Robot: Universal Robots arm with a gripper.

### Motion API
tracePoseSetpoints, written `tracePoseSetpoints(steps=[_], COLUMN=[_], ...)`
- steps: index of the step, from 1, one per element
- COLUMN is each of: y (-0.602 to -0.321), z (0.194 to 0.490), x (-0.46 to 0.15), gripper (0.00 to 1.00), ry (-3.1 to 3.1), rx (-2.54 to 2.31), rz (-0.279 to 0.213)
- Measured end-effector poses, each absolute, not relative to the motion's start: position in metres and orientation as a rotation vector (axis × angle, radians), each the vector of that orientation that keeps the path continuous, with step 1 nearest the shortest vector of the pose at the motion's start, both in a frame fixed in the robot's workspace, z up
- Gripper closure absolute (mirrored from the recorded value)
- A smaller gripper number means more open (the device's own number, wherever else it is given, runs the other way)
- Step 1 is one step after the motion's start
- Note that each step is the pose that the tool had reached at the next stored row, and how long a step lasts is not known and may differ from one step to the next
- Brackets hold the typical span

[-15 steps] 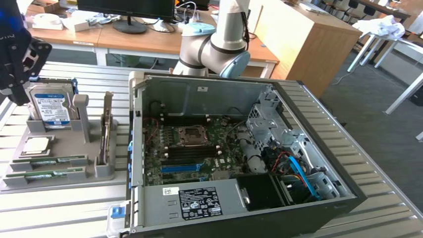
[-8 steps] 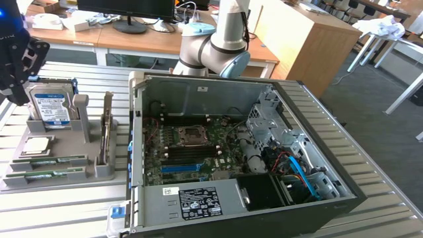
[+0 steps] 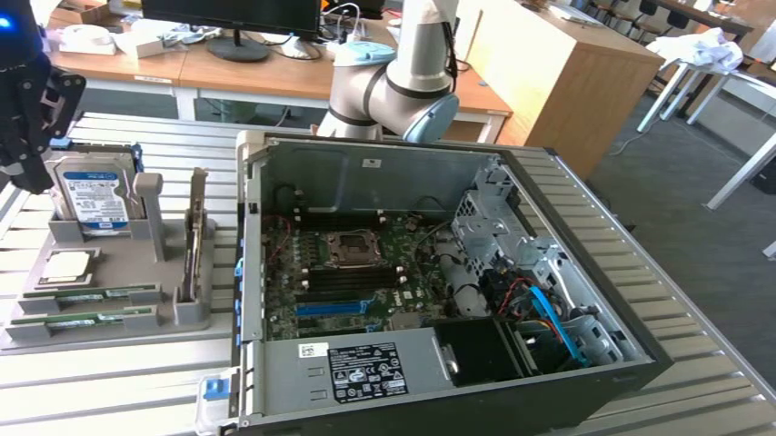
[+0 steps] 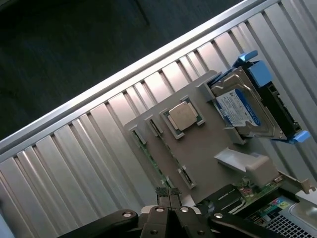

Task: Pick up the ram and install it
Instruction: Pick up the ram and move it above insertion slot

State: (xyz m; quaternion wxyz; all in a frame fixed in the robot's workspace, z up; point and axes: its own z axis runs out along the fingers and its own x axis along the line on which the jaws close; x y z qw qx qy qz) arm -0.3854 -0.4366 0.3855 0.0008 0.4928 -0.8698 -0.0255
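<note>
Gripper (image 4: 168, 194) jaws fully closed, nothing held, hovering over grey holder tray (image 4: 208, 153), two ram sticks (image 3: 91, 294) lying side by side in tray slots, just beside processor chip (image 3: 67, 266), hard drive (image 3: 94, 195) upright nearby

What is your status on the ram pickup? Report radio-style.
Gripper shut, empty, hovering over parts holder. Two ram sticks lying in holder, untouched. Hard drive upright beside them.

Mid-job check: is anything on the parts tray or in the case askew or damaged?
Nothing stands out. On the gray tray, both ram sticks lie straight in their slots, the processor sits flat, and the hard drive stands upright in its holder. The end effector is shut and empty.
</note>
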Motion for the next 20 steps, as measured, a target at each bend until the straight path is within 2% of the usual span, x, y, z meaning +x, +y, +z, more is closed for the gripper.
tracePoseSetpoints(steps=[20], y=[-0.4366], z=[0.3841], x=[-0.3854], gripper=[0.90], ry=[-2.468], rx=[1.928], rz=[-0.079])
